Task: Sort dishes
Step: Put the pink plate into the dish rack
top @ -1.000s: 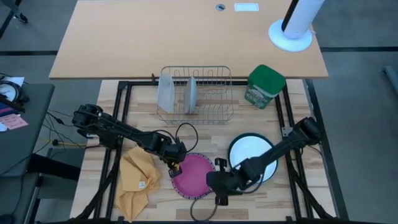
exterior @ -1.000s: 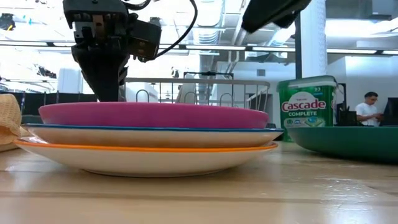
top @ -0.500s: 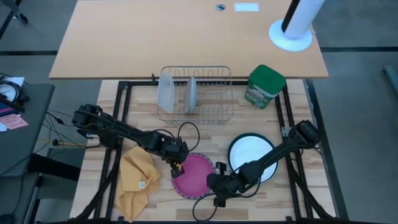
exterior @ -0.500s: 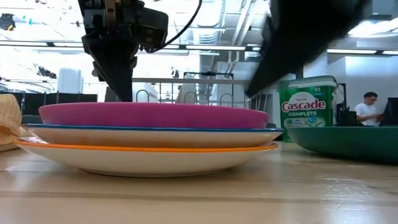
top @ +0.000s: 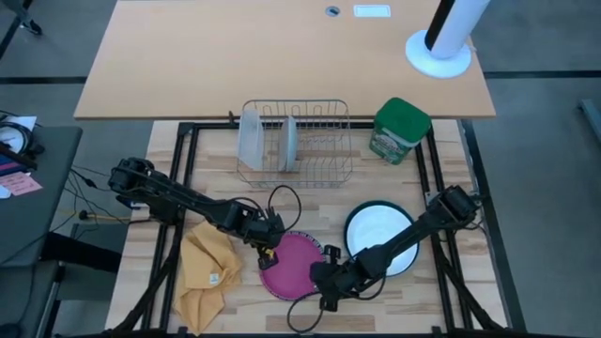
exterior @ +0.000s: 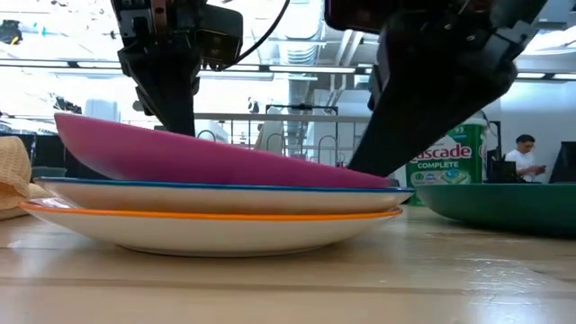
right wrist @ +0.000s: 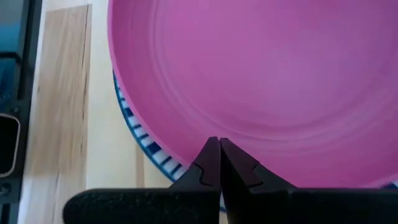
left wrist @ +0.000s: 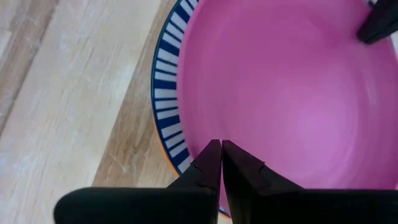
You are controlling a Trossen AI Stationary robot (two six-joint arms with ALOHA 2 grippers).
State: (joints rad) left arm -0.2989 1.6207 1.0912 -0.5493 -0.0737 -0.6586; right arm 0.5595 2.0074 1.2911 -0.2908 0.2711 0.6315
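Note:
A magenta-pink plate [top: 293, 266] tops a stack of dishes, on a blue-striped plate [left wrist: 166, 106] and an orange-rimmed plate [exterior: 216, 225]. It tilts, its left rim [exterior: 72, 126] raised and its right rim down on the striped plate. My right gripper [right wrist: 215, 142] is shut at its right rim. My left gripper [left wrist: 220, 144] is shut just inside its left rim. A white plate with a dark green rim [top: 380, 238] lies flat on the table to the right. A grey plate [top: 289, 141] stands on edge in the wire rack [top: 319, 145]. My right gripper presses its shut fingertips down on the pink plate's right rim [right wrist: 214, 134], slanting down from above and from the table's right. The plate tilts under them, right rim on the striped plate, left rim lifted. My left gripper's shut tips are at the plate's left rim [left wrist: 205, 134]; whether they touch it, I cannot tell.
The rack at the table's far side also holds a frosted container [top: 252, 139]. A green canister [top: 399, 130] stands to its right. A yellow cloth [top: 208, 268] lies left of the stack. A person sits in the room beyond [exterior: 520, 155].
My right gripper has come down onto the pink plate's right rim. The plate, flat on the stack before, has tipped: its left rim has risen and its right rim has stayed down.

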